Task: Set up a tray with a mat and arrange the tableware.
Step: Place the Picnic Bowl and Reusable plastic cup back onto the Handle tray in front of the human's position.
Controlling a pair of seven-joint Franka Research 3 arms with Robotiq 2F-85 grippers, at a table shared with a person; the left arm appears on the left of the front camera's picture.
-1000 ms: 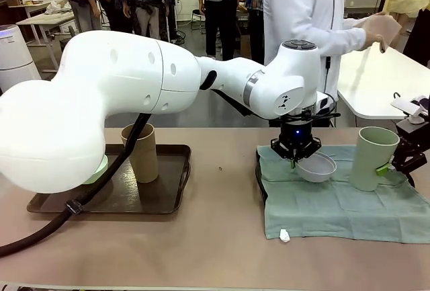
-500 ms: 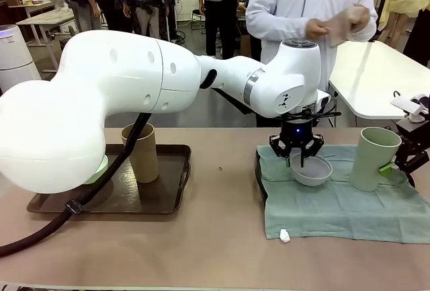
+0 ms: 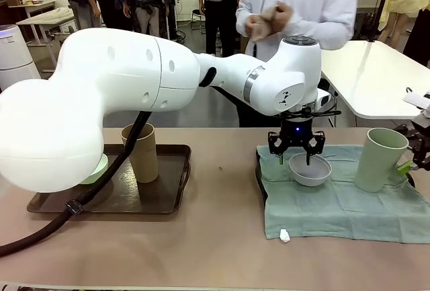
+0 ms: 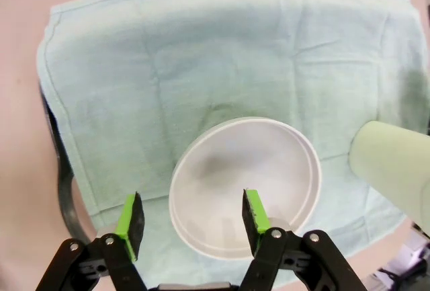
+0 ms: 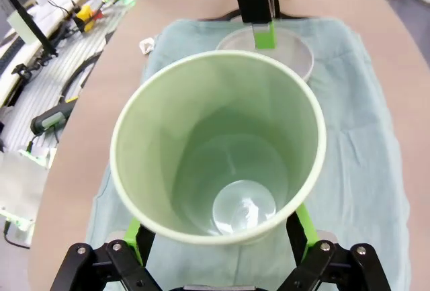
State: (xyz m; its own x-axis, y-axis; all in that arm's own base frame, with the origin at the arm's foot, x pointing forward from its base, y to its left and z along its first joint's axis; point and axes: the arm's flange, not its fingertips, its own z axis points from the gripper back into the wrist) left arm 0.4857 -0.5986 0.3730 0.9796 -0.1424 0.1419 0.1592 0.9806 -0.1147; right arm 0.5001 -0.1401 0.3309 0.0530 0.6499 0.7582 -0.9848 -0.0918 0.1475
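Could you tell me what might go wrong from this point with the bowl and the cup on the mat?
1. The left gripper stands open with one pad inside the rim of the whitish grey bowl; a sideways retreat could drag or tip it.
2. The right gripper holds the pale green cup tilted at the mat; released so, it may topple.

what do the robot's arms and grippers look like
The left arm is bulky, rounded, glossy white, with a silver joint ring, a small black logo and a black hose trailing off. The left gripper is black with a blue light. It and the right gripper have jaws with bright green pads.
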